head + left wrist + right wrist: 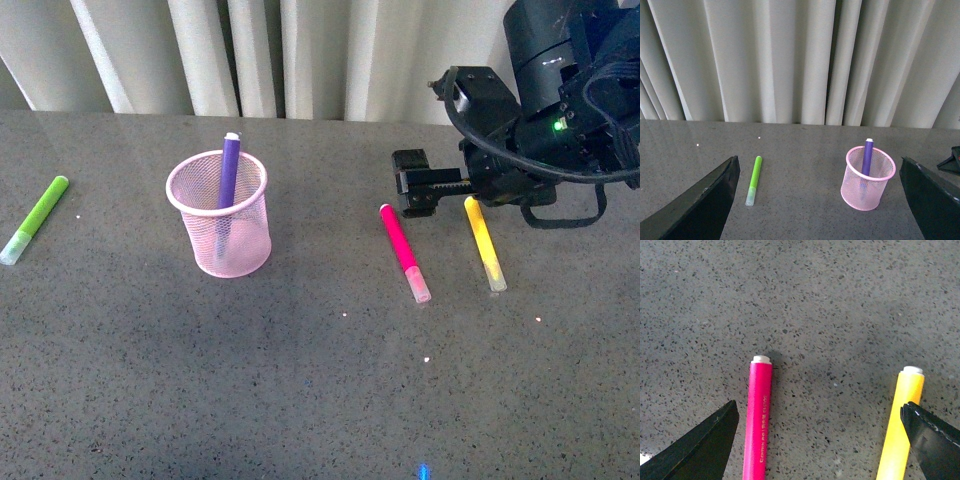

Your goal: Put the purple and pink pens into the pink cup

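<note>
Four marker pens [400,243], one pink cup [248,240]

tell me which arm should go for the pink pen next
Right. The right gripper hangs open at the pink pen's end, beside the yellow marker. The left gripper faces the pink cup, and that pen is outside its view.

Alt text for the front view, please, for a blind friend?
A purple pen stands in a pink mesh cup on a grey table. A pink pen and a yellow pen lie flat by the robot's right claw; a green pen lies far left.
</note>
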`<state>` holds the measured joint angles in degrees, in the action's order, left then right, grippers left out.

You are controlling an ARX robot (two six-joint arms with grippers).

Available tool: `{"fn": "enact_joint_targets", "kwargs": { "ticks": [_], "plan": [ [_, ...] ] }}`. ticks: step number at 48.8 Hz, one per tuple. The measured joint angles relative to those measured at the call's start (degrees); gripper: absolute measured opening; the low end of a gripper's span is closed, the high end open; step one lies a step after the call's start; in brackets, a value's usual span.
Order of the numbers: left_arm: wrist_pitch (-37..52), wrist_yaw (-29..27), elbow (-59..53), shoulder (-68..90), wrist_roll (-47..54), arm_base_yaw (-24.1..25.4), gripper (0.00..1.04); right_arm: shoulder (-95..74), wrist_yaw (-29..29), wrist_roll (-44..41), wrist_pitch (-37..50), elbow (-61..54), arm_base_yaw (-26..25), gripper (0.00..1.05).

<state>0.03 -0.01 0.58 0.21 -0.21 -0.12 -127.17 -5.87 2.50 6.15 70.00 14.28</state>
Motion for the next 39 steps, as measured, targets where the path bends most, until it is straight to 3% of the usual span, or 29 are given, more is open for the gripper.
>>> {"fn": "enact_joint_targets", "kwargs": {
  "ticks": [39],
  "plan": [
    [0.00,0.00,0.00,0.00,0.00,0.00,0.98,-8.76,0.66,0.26,-3.43,9.16,6.80,0.98]
  ]
}}
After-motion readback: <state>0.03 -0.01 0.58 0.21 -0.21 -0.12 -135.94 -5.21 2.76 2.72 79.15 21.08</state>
